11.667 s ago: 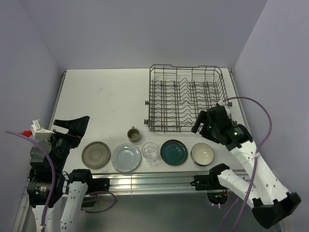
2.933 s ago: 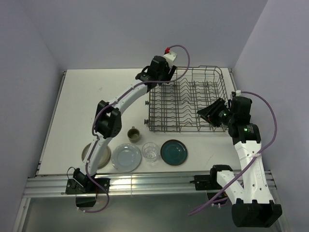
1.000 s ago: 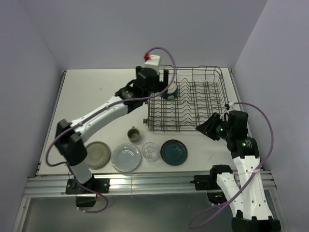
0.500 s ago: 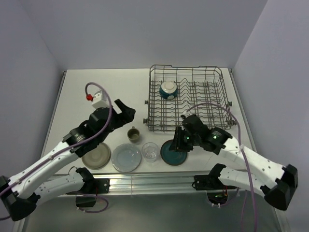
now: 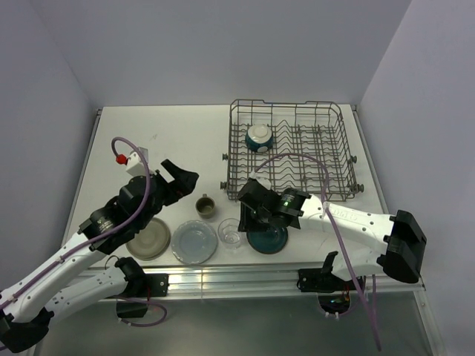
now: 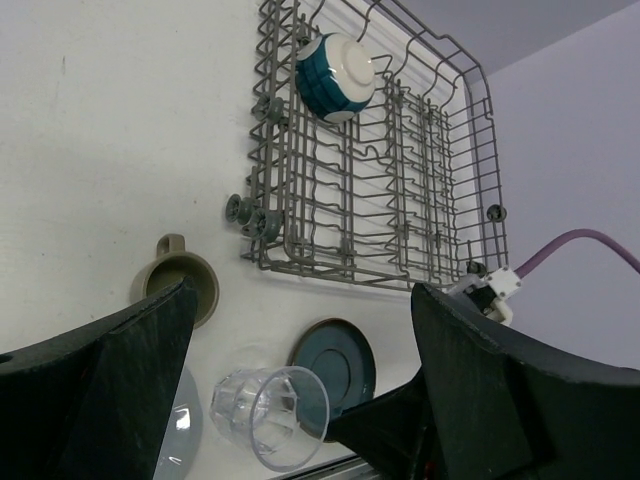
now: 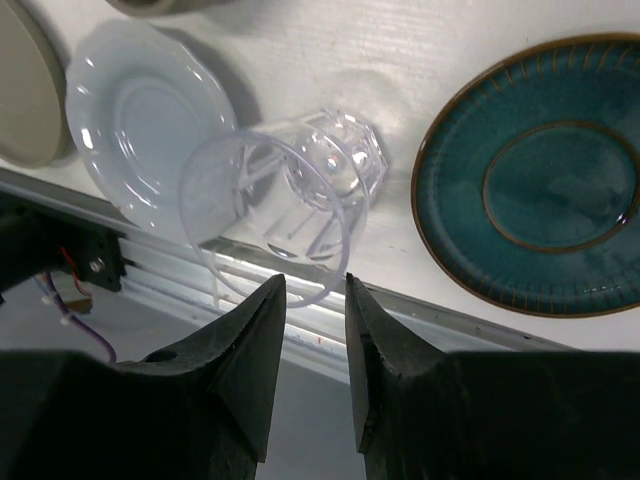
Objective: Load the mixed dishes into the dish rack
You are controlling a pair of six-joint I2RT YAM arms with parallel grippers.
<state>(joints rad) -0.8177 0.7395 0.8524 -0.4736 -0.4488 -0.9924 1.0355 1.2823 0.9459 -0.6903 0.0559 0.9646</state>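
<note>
Glass [image 7: 300,190] stands on the table [image 5: 148,141] at lower centre of the top view, between the blue plate [image 5: 194,241] and the teal plate [image 5: 269,239]. The right tool [image 7: 315,285] hangs at its rim, jaws narrowly apart. To take it well they should spread, straddle the wall squarely and close gently, since clear glass likely slips. The left tool [image 5: 180,172] gapes wide and empty, upper left of the mug [image 5: 205,206]. The bowl [image 5: 260,137] sits in the rack's [image 5: 297,159] upper left corner. Whether the right fingers touch the rim is unclear, and that arm hides part of the teal plate.
</note>
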